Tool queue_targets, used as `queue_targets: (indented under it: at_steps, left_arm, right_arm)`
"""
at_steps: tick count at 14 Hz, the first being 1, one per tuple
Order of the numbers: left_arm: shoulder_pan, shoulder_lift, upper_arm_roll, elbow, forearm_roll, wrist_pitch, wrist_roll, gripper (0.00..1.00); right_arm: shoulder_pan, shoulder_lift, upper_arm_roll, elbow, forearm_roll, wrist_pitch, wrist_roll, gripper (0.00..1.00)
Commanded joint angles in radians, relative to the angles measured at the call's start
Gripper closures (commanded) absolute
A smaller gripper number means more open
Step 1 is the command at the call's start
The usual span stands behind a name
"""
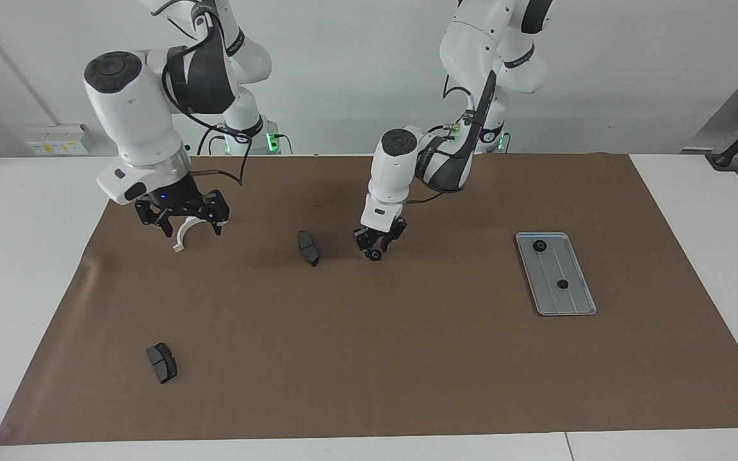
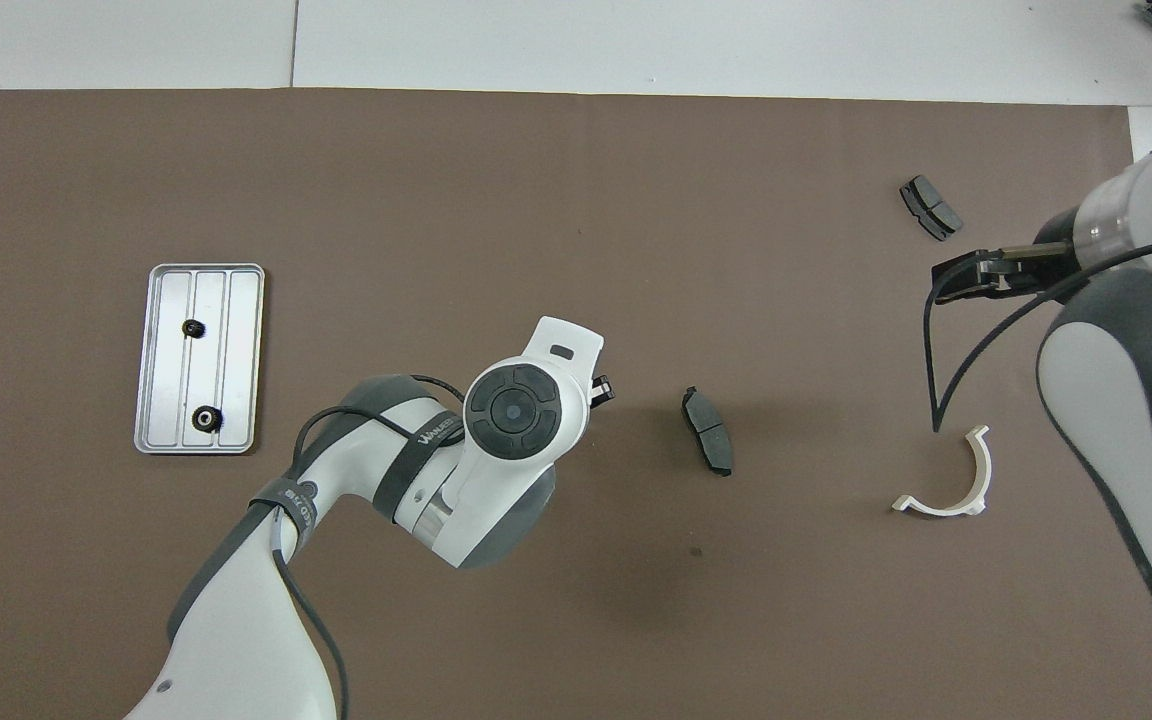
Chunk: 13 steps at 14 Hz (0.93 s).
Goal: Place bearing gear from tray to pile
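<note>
The silver tray (image 1: 567,304) (image 2: 236,350) lies toward the left arm's end of the mat, with two black bearing gears (image 1: 540,246) (image 1: 562,283) on it. My left gripper (image 1: 378,250) hangs low over the middle of the mat, beside a brake pad (image 1: 308,248) of the pile. Its jaws stand slightly open, and a third bearing gear (image 1: 375,256) sits right at the fingertips. From overhead the wrist hides that gear. My right gripper (image 1: 191,227) is open, raised between the white half-ring bracket (image 1: 181,235) (image 2: 946,480) and the farther brake pad.
A second brake pad (image 1: 162,363) (image 2: 930,208) lies farther from the robots, toward the right arm's end. The brown mat (image 1: 369,358) covers most of the white table. The left arm's elbow reaches across the mat's middle.
</note>
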Motion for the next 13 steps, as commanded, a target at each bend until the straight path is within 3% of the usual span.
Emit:
queue_targets:
  at_steps: [1,6,11,13]
  left_arm:
    - [-0.001,-0.017,0.018,0.007,0.022,-0.028,-0.019,0.06]
    - [0.236,-0.144,0.038,0.050,0.037,-0.268,0.100,0.07]
    - [0.468,-0.209,0.037,0.030,0.034,-0.393,0.543,0.08]
    - [0.539,-0.238,0.037,-0.037,0.034,-0.383,0.756,0.10]
  right_arm:
    - [0.044,-0.023,0.003,-0.075,0.005,0.061,0.066,0.00]
    - [0.194,0.004,0.003,-0.145,0.008,0.164,0.249,0.00]
    - [0.394,0.102,0.003,-0.152,0.007,0.309,0.454,0.00]
    - [0.444,0.156,0.003,-0.152,0.007,0.388,0.496,0.00]
